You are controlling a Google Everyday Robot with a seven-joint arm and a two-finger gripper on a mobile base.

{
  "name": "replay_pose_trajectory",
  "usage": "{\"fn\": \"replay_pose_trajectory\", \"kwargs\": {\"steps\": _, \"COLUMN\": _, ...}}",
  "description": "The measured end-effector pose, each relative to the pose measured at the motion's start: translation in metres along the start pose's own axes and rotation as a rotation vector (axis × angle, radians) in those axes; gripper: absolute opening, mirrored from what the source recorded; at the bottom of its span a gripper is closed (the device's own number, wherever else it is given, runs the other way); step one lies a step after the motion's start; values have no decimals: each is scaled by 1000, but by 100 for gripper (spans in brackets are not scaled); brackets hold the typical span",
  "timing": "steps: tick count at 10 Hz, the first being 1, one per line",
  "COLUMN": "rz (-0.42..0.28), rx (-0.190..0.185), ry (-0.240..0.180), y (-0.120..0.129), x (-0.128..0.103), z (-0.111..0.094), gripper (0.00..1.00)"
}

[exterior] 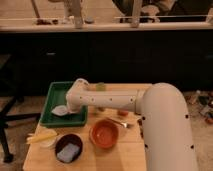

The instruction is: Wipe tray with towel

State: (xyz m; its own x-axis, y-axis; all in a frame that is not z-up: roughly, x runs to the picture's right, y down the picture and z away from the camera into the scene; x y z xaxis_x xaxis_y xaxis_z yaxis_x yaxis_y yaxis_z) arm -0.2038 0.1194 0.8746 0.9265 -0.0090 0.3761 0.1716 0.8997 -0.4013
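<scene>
While the arm reached leftward across the worktop (125,156), its tool (70,106) hung over the green tray (50,98), right at the pale towel (59,111) lying in it; whether the tool was apart or together could not be told.

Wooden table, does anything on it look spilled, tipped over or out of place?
Nothing stands out. The gripper is down in the green plastic tray over the pale crumpled towel; the round orange bowl and dark bowl sit upright, no spills visible.
</scene>
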Motion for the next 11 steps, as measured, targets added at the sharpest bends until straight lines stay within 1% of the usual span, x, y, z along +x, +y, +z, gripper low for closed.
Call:
{"fn": "replay_pose_trajectory", "kwargs": {"steps": 1, "rz": 1, "rx": 1, "ry": 9, "y": -8, "x": 3, "z": 5, "gripper": 0}}
{"fn": "replay_pose_trajectory", "kwargs": {"steps": 2, "rz": 0, "rx": -8, "ry": 17, "y": -15, "x": 2, "z": 13, "gripper": 0}}
{"fn": "replay_pose_trajectory", "kwargs": {"steps": 3, "rz": -7, "rx": -13, "ry": 19, "y": -22, "x": -2, "z": 20, "gripper": 0}}
{"fn": "replay_pose_trajectory", "kwargs": {"steps": 5, "rz": -35, "rx": -29, "ry": 10, "y": -24, "x": -19, "z": 30, "gripper": 0}}
{"fn": "replay_pose_trajectory", "kwargs": {"steps": 7, "rz": -66, "rx": -37, "ry": -8, "y": -14, "x": -29, "z": 28, "gripper": 0}}
{"fn": "replay_pose_trajectory", "kwargs": {"steps": 8, "rz": -87, "rx": -42, "ry": -21, "y": -2, "x": -35, "z": 22, "gripper": 0}}
{"fn": "replay_pose_trajectory", "kwargs": {"steps": 10, "rz": -93, "rx": -42, "ry": -20, "y": 11, "x": -30, "z": 12, "gripper": 0}}
{"fn": "replay_pose_trajectory", "kwargs": {"steps": 11, "rz": -87, "rx": -40, "ry": -13, "y": 15, "x": -21, "z": 5, "gripper": 0}}
